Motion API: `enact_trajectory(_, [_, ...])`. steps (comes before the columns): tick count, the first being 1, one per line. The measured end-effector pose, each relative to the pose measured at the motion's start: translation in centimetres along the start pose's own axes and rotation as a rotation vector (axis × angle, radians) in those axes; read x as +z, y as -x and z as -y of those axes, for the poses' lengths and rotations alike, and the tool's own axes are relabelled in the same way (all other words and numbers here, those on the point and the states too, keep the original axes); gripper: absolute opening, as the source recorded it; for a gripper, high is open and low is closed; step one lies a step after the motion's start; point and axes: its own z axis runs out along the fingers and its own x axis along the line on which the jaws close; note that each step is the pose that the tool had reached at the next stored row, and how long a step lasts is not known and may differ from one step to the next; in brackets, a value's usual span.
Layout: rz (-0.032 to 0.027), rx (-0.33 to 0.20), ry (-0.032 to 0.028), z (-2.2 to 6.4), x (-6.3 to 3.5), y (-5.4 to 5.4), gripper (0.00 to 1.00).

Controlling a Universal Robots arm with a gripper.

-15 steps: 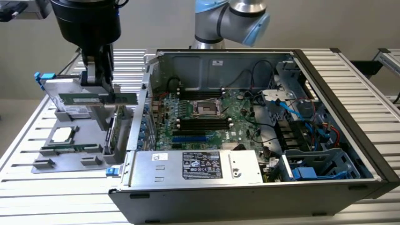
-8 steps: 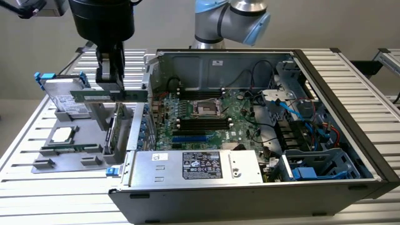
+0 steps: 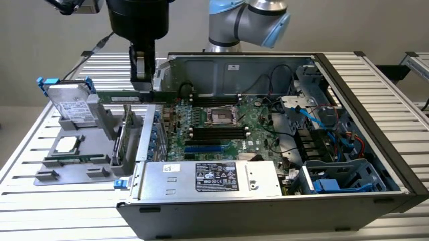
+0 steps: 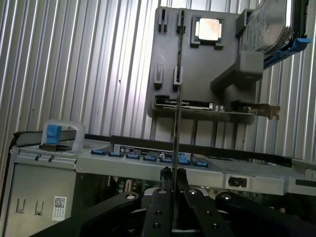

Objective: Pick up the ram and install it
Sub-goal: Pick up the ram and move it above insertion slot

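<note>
The ram (image 3: 127, 98), a long thin green stick, hangs level above the left wall of the open computer case (image 3: 375, 130). My gripper (image 3: 142, 89) is shut on it from above, near its middle. In the wrist view the ram (image 4: 177, 123) appears edge-on as a thin line rising from between the black fingers (image 4: 163, 190) of the gripper (image 4: 173, 174). The motherboard (image 3: 258, 138) lies inside the case, its dark memory slots (image 3: 218, 133) to the exterior view's right of the held ram and lower.
A grey parts holder (image 3: 67, 160) sits on the slatted table at the exterior view's left, carrying a silver hard drive with blue bracket (image 3: 70, 103), a square processor (image 3: 67, 144) and an upright expansion card (image 3: 120, 138). The power supply (image 3: 214, 178) fills the case's front left. Blue cables (image 3: 322, 120) run along its right.
</note>
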Motion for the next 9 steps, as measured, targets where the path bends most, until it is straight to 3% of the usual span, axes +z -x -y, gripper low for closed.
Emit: enact_trajectory(9, [0.0,0.0,0.0,3.09,-0.19,1.5,0.13])
